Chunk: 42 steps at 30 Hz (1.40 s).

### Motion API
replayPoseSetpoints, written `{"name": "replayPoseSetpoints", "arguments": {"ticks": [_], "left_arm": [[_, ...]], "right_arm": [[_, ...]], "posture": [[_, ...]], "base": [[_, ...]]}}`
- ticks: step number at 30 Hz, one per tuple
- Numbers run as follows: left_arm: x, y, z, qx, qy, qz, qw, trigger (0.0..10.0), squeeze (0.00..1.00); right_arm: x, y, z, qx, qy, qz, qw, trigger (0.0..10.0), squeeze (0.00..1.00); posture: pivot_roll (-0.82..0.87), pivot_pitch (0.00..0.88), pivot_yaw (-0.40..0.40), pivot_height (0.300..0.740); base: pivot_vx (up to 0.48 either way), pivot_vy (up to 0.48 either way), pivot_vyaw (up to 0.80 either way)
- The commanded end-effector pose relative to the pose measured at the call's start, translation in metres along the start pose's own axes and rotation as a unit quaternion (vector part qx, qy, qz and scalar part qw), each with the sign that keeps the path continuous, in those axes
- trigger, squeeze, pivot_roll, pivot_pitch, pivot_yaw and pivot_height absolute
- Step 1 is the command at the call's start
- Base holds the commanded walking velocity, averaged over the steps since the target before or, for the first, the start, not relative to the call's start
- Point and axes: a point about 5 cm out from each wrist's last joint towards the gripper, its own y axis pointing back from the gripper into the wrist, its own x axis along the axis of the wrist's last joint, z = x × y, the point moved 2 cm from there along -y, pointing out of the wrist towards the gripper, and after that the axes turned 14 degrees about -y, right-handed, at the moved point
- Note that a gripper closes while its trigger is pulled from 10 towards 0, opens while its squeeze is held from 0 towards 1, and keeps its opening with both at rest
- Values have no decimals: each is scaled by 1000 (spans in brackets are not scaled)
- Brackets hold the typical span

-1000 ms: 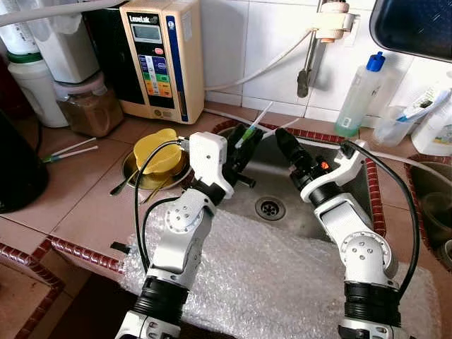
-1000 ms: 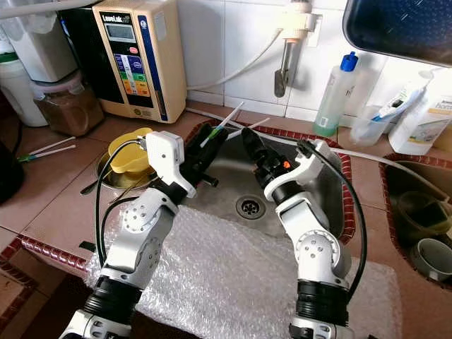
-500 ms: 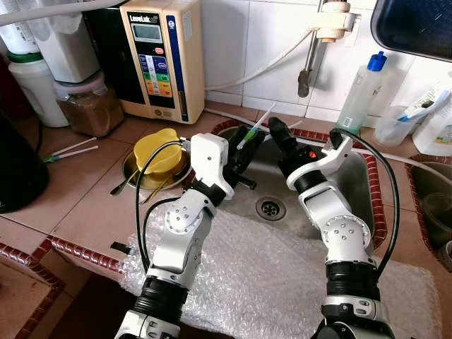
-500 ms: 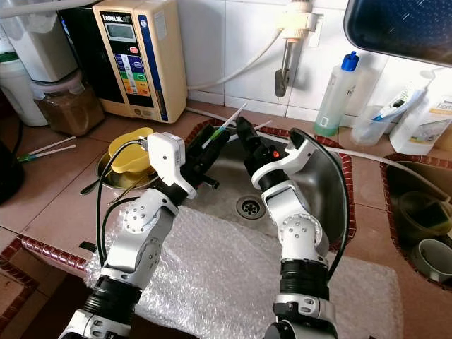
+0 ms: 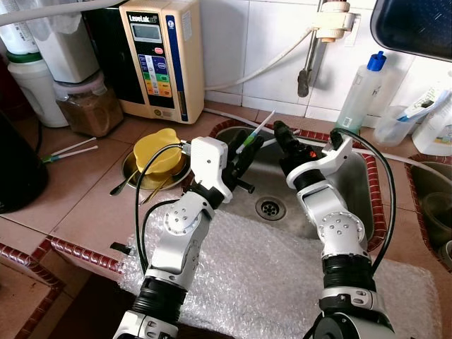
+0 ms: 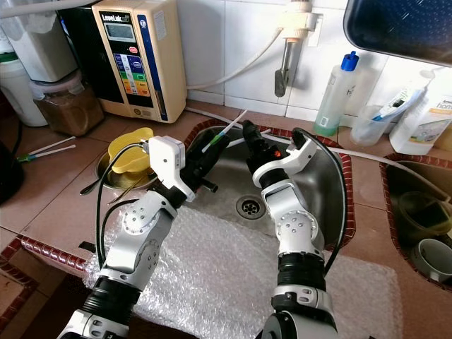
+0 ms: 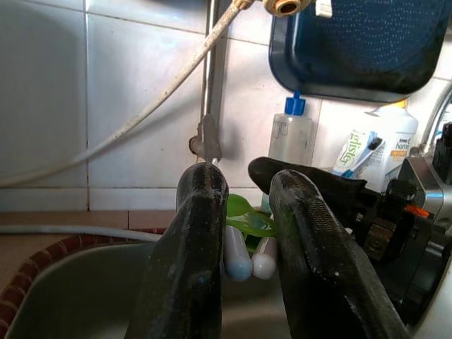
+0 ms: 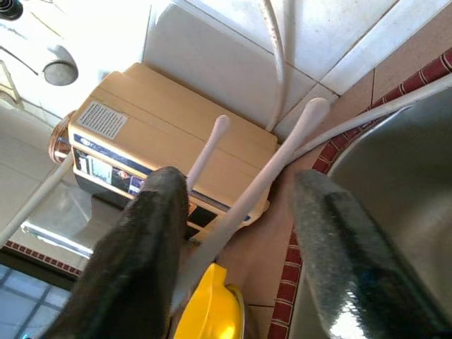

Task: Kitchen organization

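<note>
Bubble wrap (image 5: pixel 282 275) nearest, covers desk edge. L hand (image 5: pixel 244 152) pinches chopsticks (image 5: pixel 253 134) over sink (image 5: pixel 353 187), tilted to 1 o'clock, likely for handover. R hand (image 5: pixel 280 133) spread, just beside. Purifier (image 5: pixel 161 56) at 11 o'clock, far.

Colour rundown: both arms are silver with black cabling, and the left hand (image 5: pixel 248 147) and right hand (image 5: pixel 280 131) have glossy black fingers (image 7: pixel 201 233). The sticks (image 5: pixel 253 132) pinched in the left one are white with a bright green bit. The sink (image 5: pixel 353 185) is dull steel grey, edged in dark red mosaic tile. The surface (image 5: pixel 85 205) is terracotta-brown tile and the wall (image 5: pixel 247 42) is white tile. There's a yellow lid (image 5: pixel 157 150) at 9 o'clock from the sink, a cream and black water unit (image 5: pixel 159 56) at 11, and clear bubble wrap (image 5: pixel 261 275) at 6.
</note>
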Motion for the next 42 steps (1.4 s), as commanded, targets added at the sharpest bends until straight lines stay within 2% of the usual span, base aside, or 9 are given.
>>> {"name": "replayPoseSetpoints", "arguments": {"ticks": [1,20,21,23,24,26,27,29,42], "left_arm": [[0,0,-1,-2,-2,3,1000,0,0],[0,-2,-1,1,-20,5,1000,353,0],[-1,-2,-1,2,-22,4,1000,3961,0],[-2,-2,-2,3,-27,1,1000,4549,0],[-3,-2,-2,4,-28,-1,1000,7804,0],[-3,-2,-2,4,-28,-2,1000,10000,0],[-4,-2,-2,6,-26,-4,1000,10000,851],[-9,-1,-6,17,-13,-16,1000,10000,1000],[-12,-1,-13,29,-22,-29,999,10000,1000]], "right_arm": [[-1,-4,-4,6,-1,1,1000,0,0],[4,-8,-3,0,-48,19,999,0,0],[5,-7,-2,-1,-48,20,999,0,0],[6,-7,0,-4,-52,23,998,0,0],[7,-7,0,-5,-52,24,998,0,0],[7,-7,0,-5,-51,25,998,0,0],[8,-7,0,-6,-51,26,998,0,0],[11,-7,2,-14,-41,37,998,0,0],[31,-3,12,-64,45,98,992,0,0]], "posture": [[45,0,25,740],[42,0,26,740],[41,0,26,740],[42,0,26,740],[42,0,26,740],[41,0,26,740],[41,0,26,740],[42,0,27,740],[49,0,28,740]], "base": [[0,0,0],[0,0,0],[0,0,0],[0,0,0],[0,0,0],[0,0,0],[0,0,0],[0,0,0],[0,0,0]]}}
